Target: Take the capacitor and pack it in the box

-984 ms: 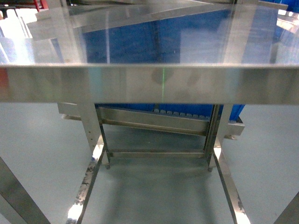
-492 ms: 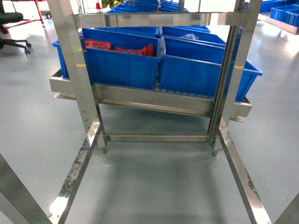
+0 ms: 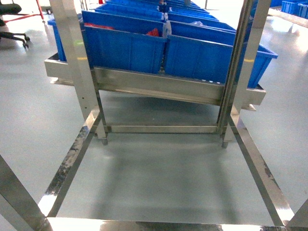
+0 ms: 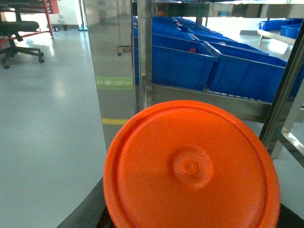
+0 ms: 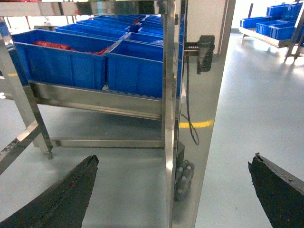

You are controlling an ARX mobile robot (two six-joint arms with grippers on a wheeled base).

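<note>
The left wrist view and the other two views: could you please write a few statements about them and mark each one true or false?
1. An orange round lid fills the lower part of the left wrist view. True.
2. The blue bins sit on a steel rack. True.
3. The right claw is shut on a capacitor. False: its two dark fingers stand wide apart with only floor and frame between them.
4. The pink box stands on the floor under the rack. False: the grey floor there is bare, and no pink box shows in any view.
5. Red items lie in one blue bin in the right wrist view. True.
</note>
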